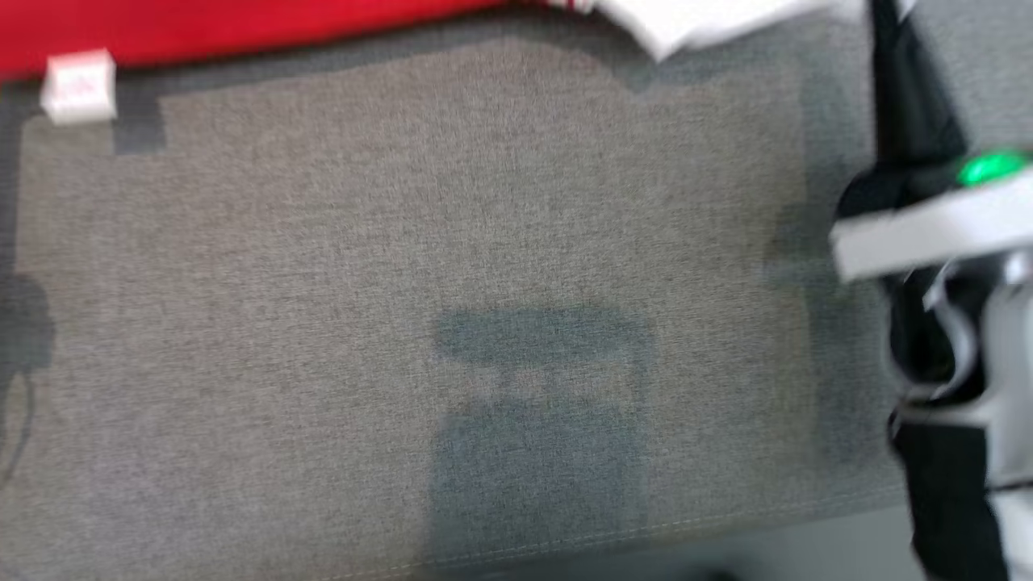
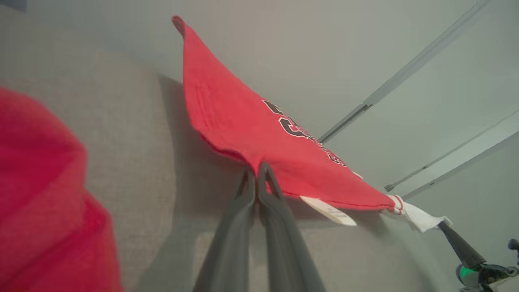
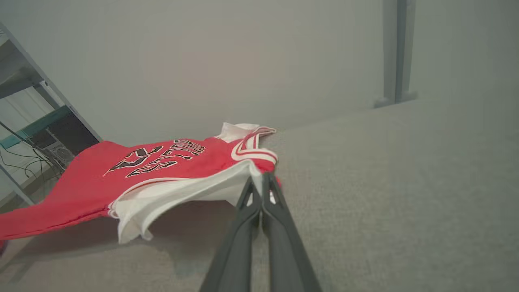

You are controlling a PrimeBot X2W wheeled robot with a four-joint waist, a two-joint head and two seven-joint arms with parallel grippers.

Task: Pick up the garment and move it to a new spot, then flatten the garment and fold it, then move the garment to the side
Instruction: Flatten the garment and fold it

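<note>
Gripping jersey hem with left tool, pinched fully closed; gripping the white-trimmed shoulder with right tool, likewise closed. Holding jersey stretched between them, mostly raised off grey surface, by its far edge. Best to pull evenly, lower both ends together, avoid slack bunching.

The right arm is black casing under pale grey shells. A flat whitish band sits just under the green light, and lower still under the light a curved silver bracket edges the black. Above the light a long dark finger tapers away. The left gripper and right gripper look alike, each with two slim, matte dark-grey fingers, broad-based and thin-tipped, one pierced by a narrow slot near its tip.
</note>
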